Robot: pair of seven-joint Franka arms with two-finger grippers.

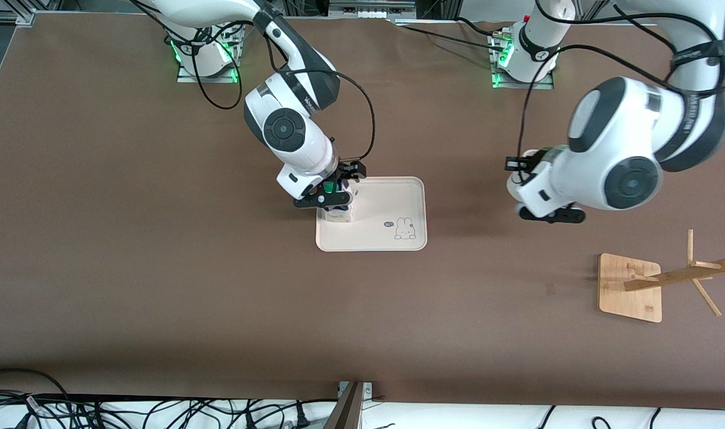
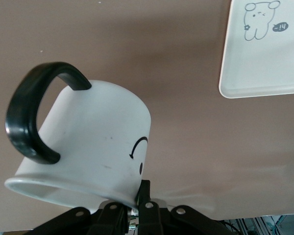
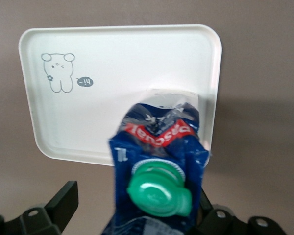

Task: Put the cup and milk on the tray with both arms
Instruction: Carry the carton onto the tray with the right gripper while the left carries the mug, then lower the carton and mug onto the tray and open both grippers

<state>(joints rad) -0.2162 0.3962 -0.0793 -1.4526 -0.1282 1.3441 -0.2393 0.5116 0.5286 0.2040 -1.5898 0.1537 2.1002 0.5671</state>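
Note:
The cream tray [image 1: 398, 202] lies mid-table. The blue and white milk carton [image 1: 338, 213] with its green cap stands on the tray's end toward the right arm. My right gripper [image 1: 332, 196] is around the carton's top. In the right wrist view the carton [image 3: 157, 147] sits between the jaws of the gripper [image 3: 132, 205], with table showing between one finger [image 3: 63, 198] and the carton. My left gripper [image 1: 547, 214] hangs over bare table toward the left arm's end. In the left wrist view the gripper [image 2: 142, 196] is shut on the rim of the white smiley cup [image 2: 93, 142], which is tilted in the air. The cup is hidden in the front view.
A bamboo-based wooden mug stand [image 1: 630, 286] stands near the left arm's end of the table, nearer the front camera than my left gripper. The tray also shows in the left wrist view [image 2: 264, 73] and in the right wrist view [image 3: 117, 63], its rabbit half bare.

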